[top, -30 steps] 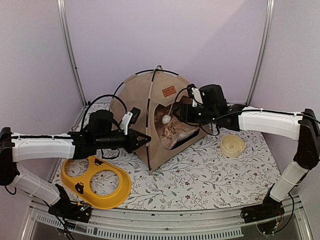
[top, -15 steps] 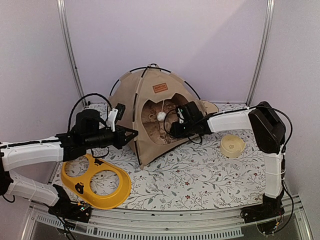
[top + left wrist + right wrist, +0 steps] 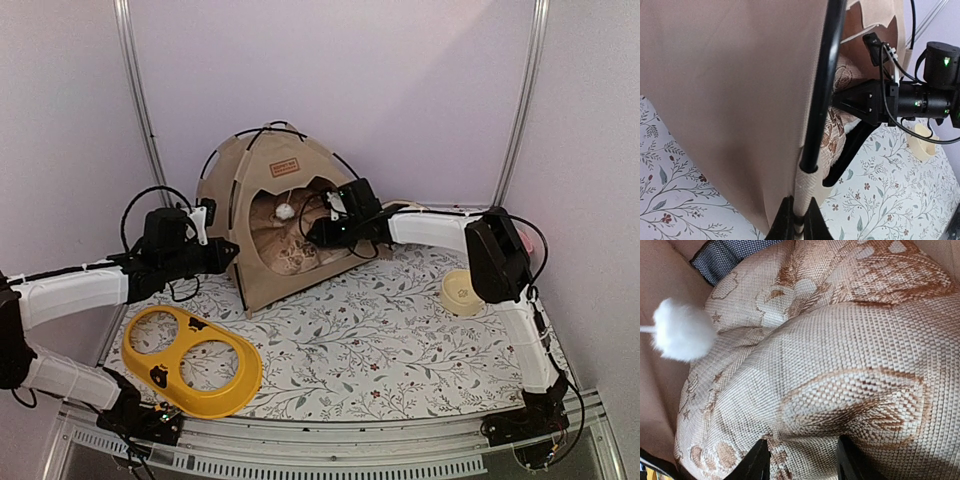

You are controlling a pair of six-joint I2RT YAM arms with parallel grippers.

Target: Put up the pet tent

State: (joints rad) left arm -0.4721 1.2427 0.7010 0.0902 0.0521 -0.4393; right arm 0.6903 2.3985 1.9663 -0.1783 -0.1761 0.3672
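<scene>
- The arm bases sit at the near edge, partly cut off by the bottom of the overhead view.
- A yellow two-hole tray [image 3: 195, 360] lies flat at the near left of the surface [image 3: 400, 340], which is covered by a white cloth printed with leafy sprigs. A small cream bowl [image 3: 465, 292] sits to the right, well apart from the tent.
- The left arm [image 3: 80, 290] reaches in from the left. The left jaws are closed on the white woven sleeve [image 3: 802, 192] at the foot of the front-left black pole [image 3: 822, 90]. Only the fingertips [image 3: 785, 225] show, at the bottom edge of the wrist view.
- The right arm [image 3: 430, 228] reaches into the doorway from the right, and from overhead its tip is dark and hard to make out. In the wrist view the right jaws stand partway apart. Their fingertips [image 3: 757, 465] are either side of a fold of the patterned cream-and-brown cushion [image 3: 840, 365], releasing it.
- The pet tent [image 3: 225, 215] stands upright at the far left-centre, close to the back wall, and its rear is hidden. A white pom-pom [image 3: 284, 211] hangs in the arched doorway. The print on the brown label [image 3: 285, 167] above it is too small to read.
- Lilac walls [image 3: 330, 70] and two metal posts [image 3: 137, 90] close off the far side.
</scene>
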